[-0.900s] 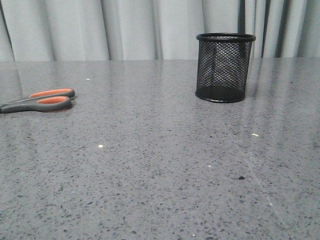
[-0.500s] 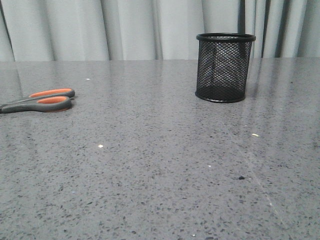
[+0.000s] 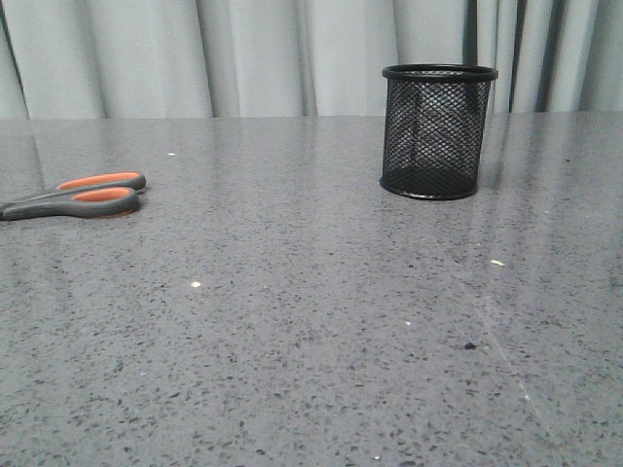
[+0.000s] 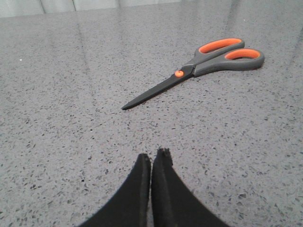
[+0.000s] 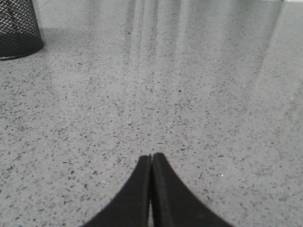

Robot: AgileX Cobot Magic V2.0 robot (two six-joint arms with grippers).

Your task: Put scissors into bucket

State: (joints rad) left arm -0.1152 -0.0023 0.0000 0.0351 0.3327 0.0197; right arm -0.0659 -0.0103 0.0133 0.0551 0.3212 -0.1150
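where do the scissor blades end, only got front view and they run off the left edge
Observer: The left wrist view shows the whole scissors; the closed blades taper to a tip lying flat on the table.
Operator: left pincer near them
Observer: The left pincer is shut and empty, short of the tip.
Operator: and the right one
Observer: The right pincer is shut too, over bare table, the bucket off to one side.
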